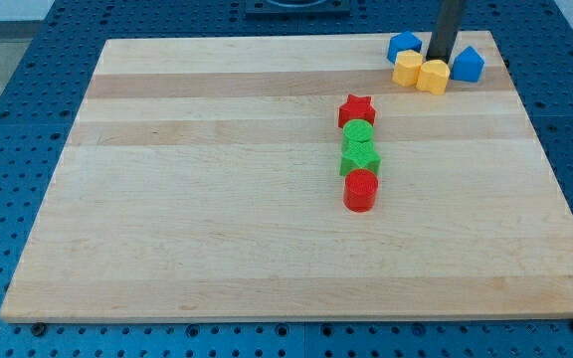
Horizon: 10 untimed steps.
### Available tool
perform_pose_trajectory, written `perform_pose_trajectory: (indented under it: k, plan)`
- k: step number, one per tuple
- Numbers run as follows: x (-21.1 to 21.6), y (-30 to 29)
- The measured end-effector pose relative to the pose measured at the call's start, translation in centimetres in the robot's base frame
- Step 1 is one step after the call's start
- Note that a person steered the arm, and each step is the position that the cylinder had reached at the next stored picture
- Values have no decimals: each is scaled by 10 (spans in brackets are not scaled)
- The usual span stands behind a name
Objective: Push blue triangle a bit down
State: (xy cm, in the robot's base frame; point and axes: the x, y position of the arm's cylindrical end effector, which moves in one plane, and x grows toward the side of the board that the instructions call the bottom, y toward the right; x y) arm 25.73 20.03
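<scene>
While the rod's tip [440,61] sits in the top-right cluster, the blue triangle [468,65] lies just to its right in the view, very close, contact not resolvable. That's the catch: a downward push needs the tip on the triangle's top side, toward the view's top edge, and right now it stands beside it, not above.

No fingers on this rig, just a straight dark rod, so nothing to open or close.

Cluster layout: a second blue block [404,46], shape unclear, is left of the rod; two yellow blocks [421,72], one a hexagon, the other a heart, sit touching each other directly below the tip. Likely they'd get shoved if the tip went straight down from here.

Mid-surface: red star [356,109], two green blocks [359,147], red cylinder [360,189] in a vertical line, well apart from the work.

Blocks look like matte plastic; the surface [217,219] is pale banded wood.
</scene>
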Motion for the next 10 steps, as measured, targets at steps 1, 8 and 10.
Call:
perform_pose_trajectory:
  k: [1, 8, 10]
  plan:
    - [-5, 3]
    - [4, 43]
    - [30, 32]
